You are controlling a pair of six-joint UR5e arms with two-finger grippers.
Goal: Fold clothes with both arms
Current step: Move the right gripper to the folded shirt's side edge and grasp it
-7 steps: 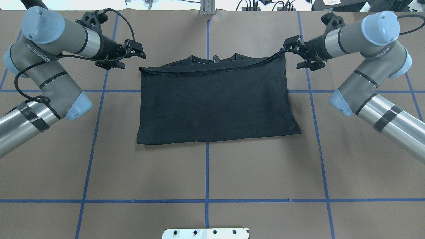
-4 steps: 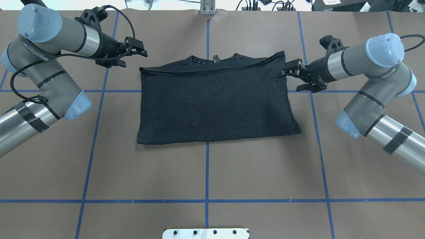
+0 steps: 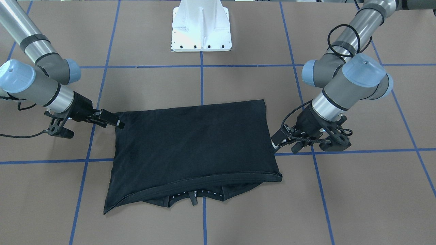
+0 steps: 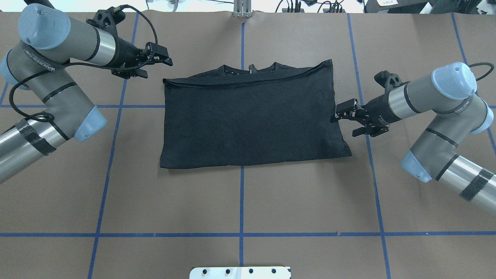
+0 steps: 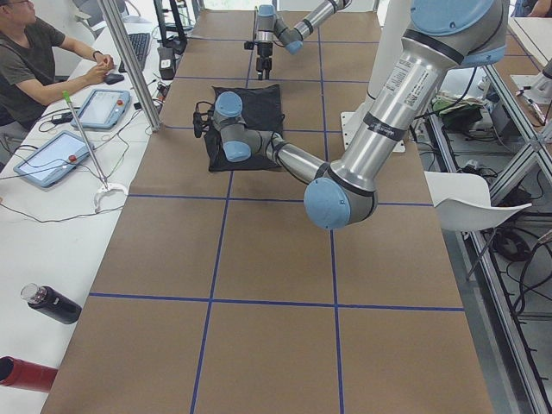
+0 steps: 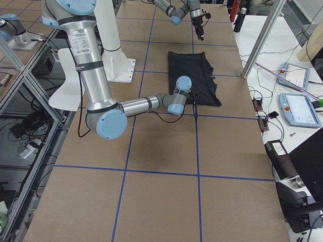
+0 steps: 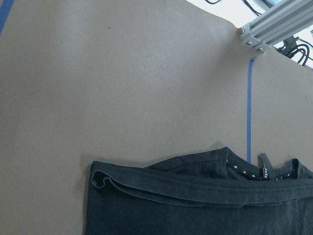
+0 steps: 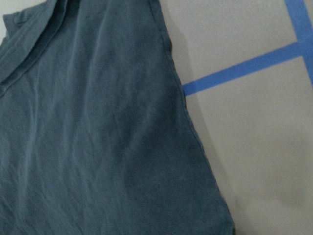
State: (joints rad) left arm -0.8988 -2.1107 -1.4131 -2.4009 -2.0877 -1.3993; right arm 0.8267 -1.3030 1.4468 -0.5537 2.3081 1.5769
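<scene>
**One fold done, hands empty before the crosswise fold**

The black T-shirt (image 4: 248, 120) lies flat on the worktop (image 4: 248, 201) between the two hands, folded once into a wide rectangle. The right hand (image 4: 334, 117) sits low, its tips at the shirt's side edge. Its fingers look parted and hold nothing. The left hand (image 4: 169, 58) also looks open and empty, with the shirt's far corner just beside it.

I judge this the gap between folds. The next move calls for a firm pinch through both layers of a side edge, then carrying that edge across.

The overhead view shows the left hand clear of the cloth, while the front-facing view makes it seem to touch. The overhead, front-facing and left wrist views show the collar (image 3: 194, 196) poking out beyond the folded edge. No view shows the print.
</scene>
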